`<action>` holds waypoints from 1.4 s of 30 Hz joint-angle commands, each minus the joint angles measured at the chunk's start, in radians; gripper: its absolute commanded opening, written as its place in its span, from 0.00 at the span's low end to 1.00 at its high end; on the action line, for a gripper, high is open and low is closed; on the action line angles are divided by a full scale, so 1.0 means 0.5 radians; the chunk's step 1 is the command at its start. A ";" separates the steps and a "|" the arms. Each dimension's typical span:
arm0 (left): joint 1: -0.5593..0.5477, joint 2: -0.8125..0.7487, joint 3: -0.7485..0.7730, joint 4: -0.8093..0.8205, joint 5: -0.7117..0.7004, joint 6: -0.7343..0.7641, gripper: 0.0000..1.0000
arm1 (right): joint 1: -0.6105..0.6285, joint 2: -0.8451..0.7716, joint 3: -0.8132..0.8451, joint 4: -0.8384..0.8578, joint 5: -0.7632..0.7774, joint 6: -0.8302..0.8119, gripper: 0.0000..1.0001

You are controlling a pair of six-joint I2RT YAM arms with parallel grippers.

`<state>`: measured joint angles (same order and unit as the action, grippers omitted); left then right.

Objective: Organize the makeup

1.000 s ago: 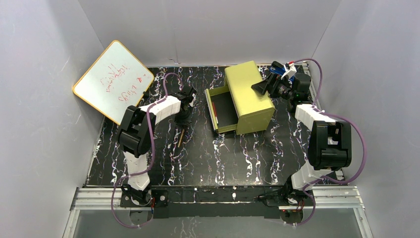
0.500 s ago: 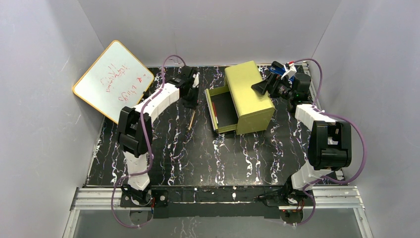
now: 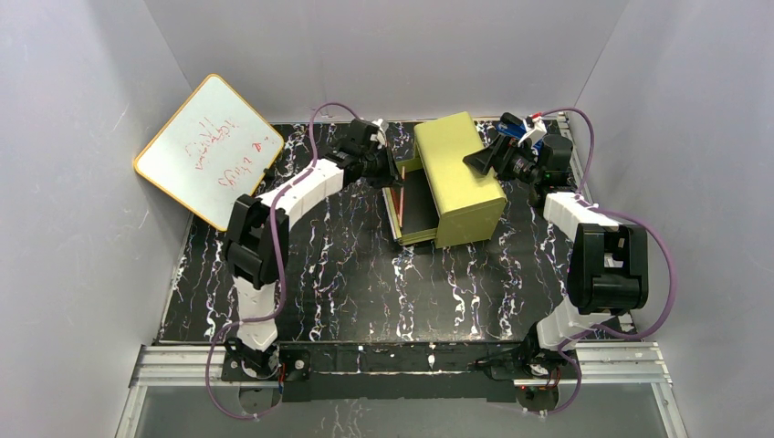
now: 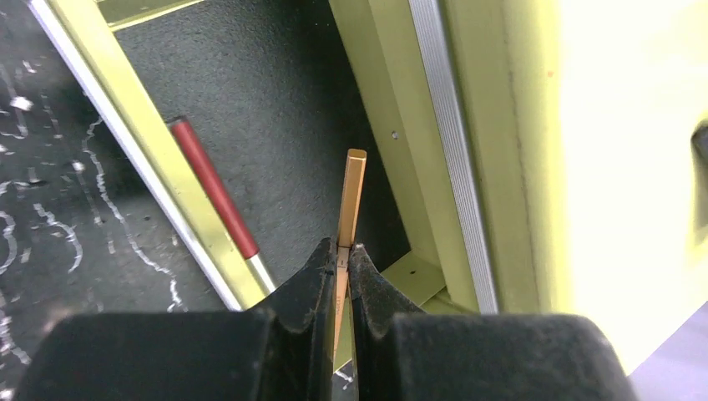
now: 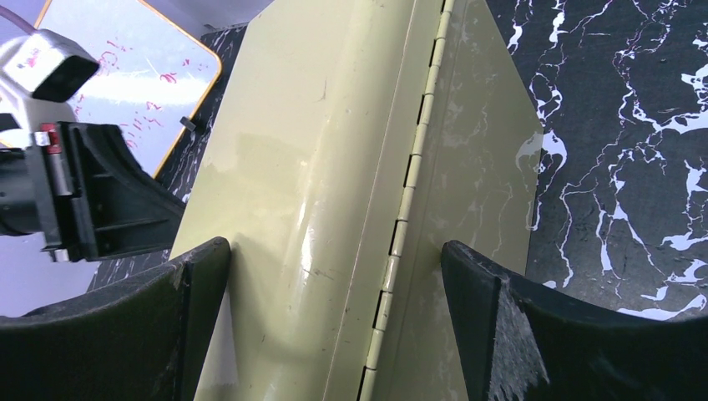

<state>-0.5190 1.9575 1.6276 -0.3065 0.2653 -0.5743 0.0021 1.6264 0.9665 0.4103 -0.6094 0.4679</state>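
My left gripper (image 4: 344, 249) is shut on a thin orange-tan makeup stick (image 4: 355, 192), which points out over the dark floor of the open drawer (image 4: 275, 100). A red stick with a silver end (image 4: 213, 196) lies in that drawer along its left wall. In the top view the left gripper (image 3: 388, 169) hangs at the drawer's (image 3: 415, 205) back left corner. My right gripper (image 5: 332, 251) is open, its fingers standing wide on either side of the yellow-green box (image 5: 351, 167) at its hinged edge. The other makeup pieces are out of view.
The yellow-green box (image 3: 456, 178) sits at the back centre of the black marbled table with its drawer pulled out toward the left. A yellow-rimmed whiteboard (image 3: 208, 151) leans at the back left. Grey walls close in three sides.
The left arm has swung right and toward the back, carrying the stick from above the table's left middle to over the open drawer. The right arm has not moved.
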 commanded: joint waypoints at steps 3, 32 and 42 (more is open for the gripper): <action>0.010 0.034 -0.212 0.663 0.105 -0.474 0.00 | 0.012 0.088 -0.157 -0.550 0.096 -0.245 1.00; 0.018 0.070 0.059 0.394 -0.350 -0.052 0.80 | 0.013 0.123 -0.154 -0.563 0.132 -0.258 1.00; 0.023 -0.858 -0.231 -0.111 -1.072 0.760 0.99 | 0.014 0.146 -0.154 -0.551 0.164 -0.246 1.00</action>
<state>-0.5133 1.7885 1.5833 -0.2508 -0.0711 -0.4114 0.0051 1.6188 0.9653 0.3962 -0.5976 0.4664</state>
